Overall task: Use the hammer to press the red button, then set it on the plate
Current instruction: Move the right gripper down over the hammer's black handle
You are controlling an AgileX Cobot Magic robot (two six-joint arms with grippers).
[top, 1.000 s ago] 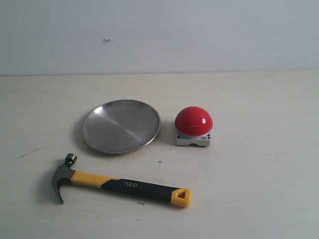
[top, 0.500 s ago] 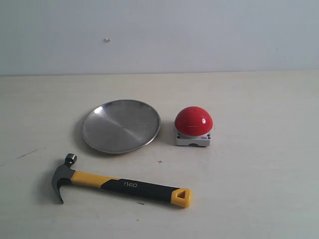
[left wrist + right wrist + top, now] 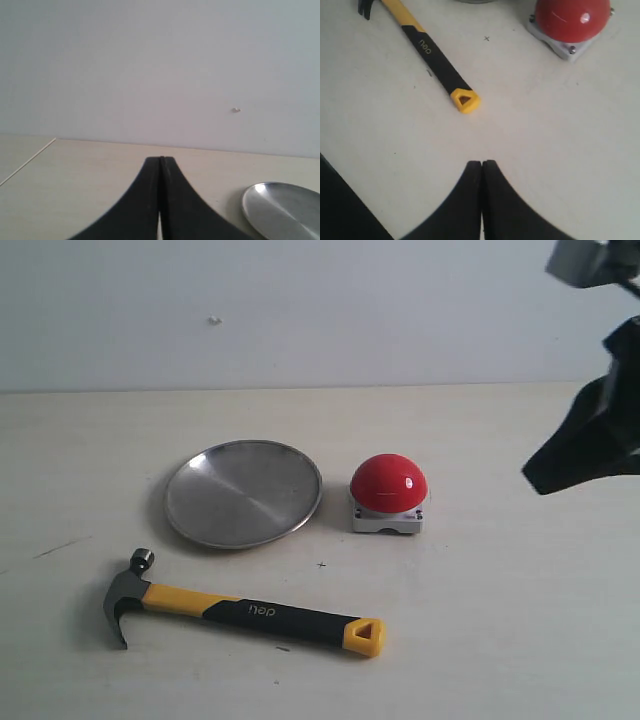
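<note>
hammer (image 3: 245,608) lies ungrasped on worktop (image 3: 500,620), near plate (image 3: 243,492); red button (image 3: 388,483) just beside plate. right end effector (image 3: 481,164) and left end effector (image 3: 160,160) pressed together (both empty). pickup, press, placing all remain.
</note>
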